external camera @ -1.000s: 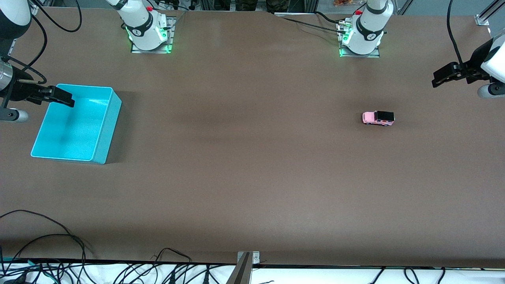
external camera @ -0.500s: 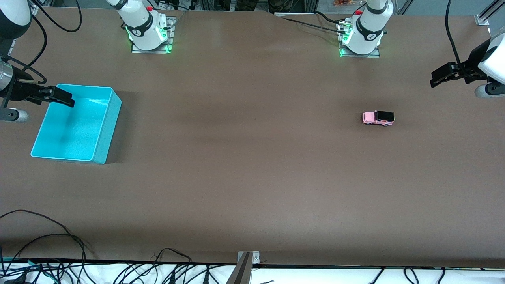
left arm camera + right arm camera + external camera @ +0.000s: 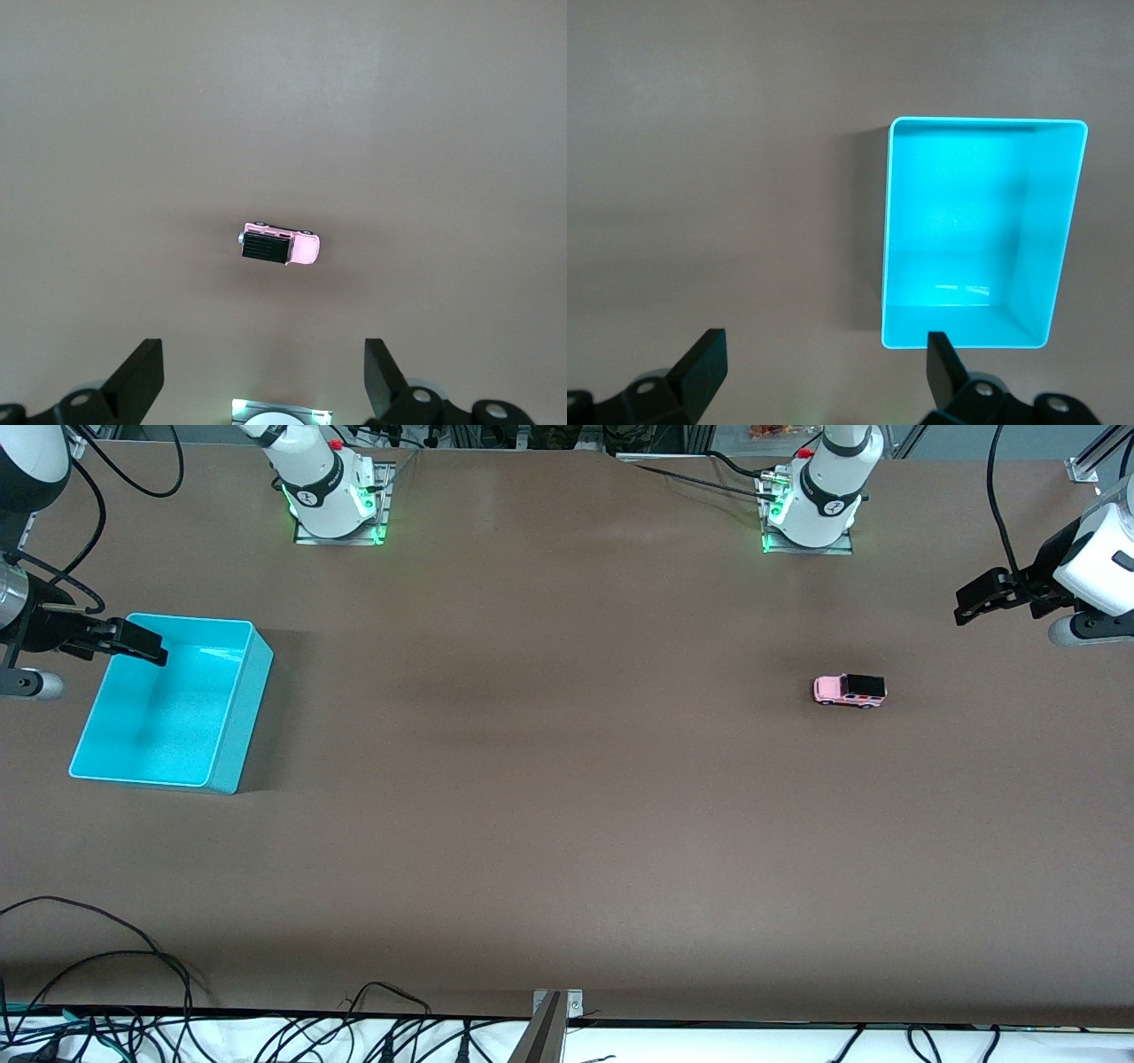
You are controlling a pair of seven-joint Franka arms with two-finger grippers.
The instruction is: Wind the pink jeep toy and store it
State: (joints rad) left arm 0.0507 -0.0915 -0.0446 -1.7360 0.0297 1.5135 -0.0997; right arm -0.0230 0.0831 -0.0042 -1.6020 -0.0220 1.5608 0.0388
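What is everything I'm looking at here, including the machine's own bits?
pink jeep toy: one, pink with a black roof, standing on the table toward the left arm's end.
bin: one, turquoise, nothing in it, on the table toward the right arm's end.
table: one, brown.
cables: several, black, along the table edge nearest the front camera.
left gripper: one, black, open, up over the table near the jeep's end.
right gripper: one, black, open, over the bin's edge.
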